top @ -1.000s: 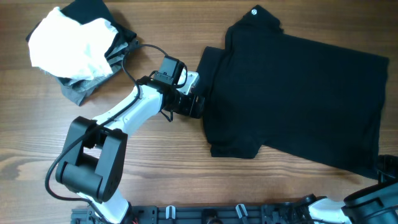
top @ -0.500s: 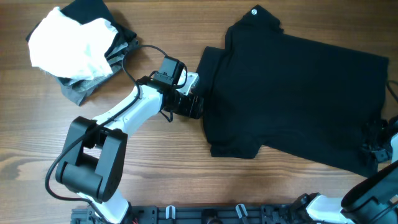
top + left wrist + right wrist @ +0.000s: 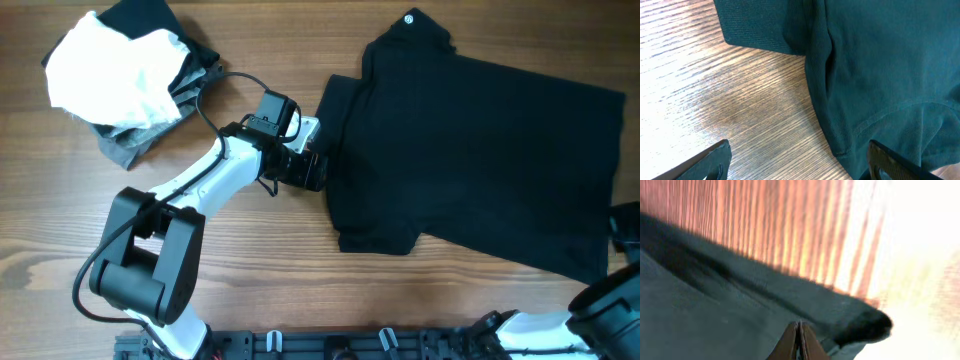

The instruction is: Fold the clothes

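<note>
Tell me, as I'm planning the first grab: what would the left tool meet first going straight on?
Probably the dark shirt: the open left tool points at its side edge, with a strip of bare table before it. Its height above the cloth is unclear.

Black shirt (image 3: 470, 150) on brown wood-grain table (image 3: 300, 270) — white cloth (image 3: 110, 70) (grey beneath)

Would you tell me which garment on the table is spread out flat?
The large black shirt on the right; the white one and the grey one lie crumpled.
</note>
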